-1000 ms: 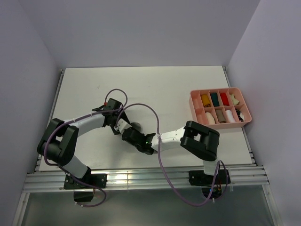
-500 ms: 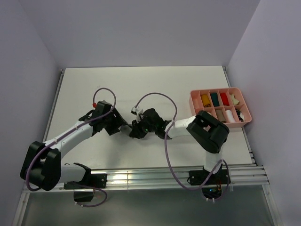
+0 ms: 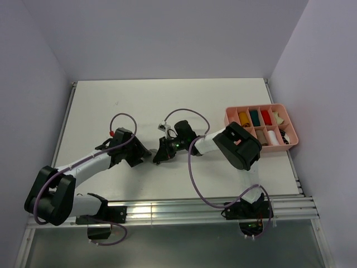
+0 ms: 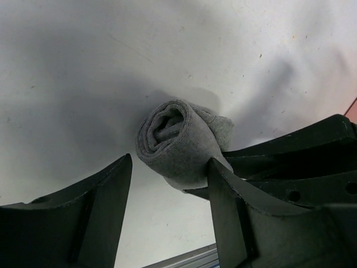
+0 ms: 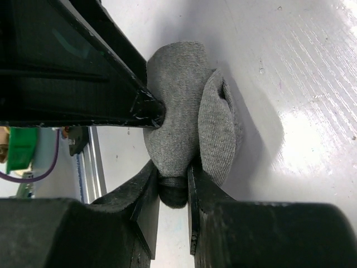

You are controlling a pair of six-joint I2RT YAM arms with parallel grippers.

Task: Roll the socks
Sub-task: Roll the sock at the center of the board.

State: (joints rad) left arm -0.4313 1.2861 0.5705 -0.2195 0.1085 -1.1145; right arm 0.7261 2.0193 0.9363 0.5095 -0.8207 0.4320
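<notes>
A grey sock (image 4: 177, 138), rolled into a short bundle, lies on the white table between my two grippers. In the right wrist view the grey sock (image 5: 184, 111) shows its dark cuff end pinched between the fingers of my right gripper (image 5: 173, 177), which is shut on it. My left gripper (image 4: 169, 167) stands open around the near end of the roll; its right finger (image 4: 231, 206) touches the fabric and its left finger stands apart. In the top view my left gripper (image 3: 143, 152) and right gripper (image 3: 160, 156) meet tip to tip at mid-table, and the sock is mostly hidden under them.
A pink divided tray (image 3: 229, 123) sits at the table's right edge with small rolled bundles in its compartments. The metal rail (image 3: 167, 211) runs along the near edge. Purple cables loop over both arms.
Both arms have shifted only a little: the left arm still lies stretched out low, and the right arm's elbow is still near the tray. The right jaws stand a little wider on the sock.
</notes>
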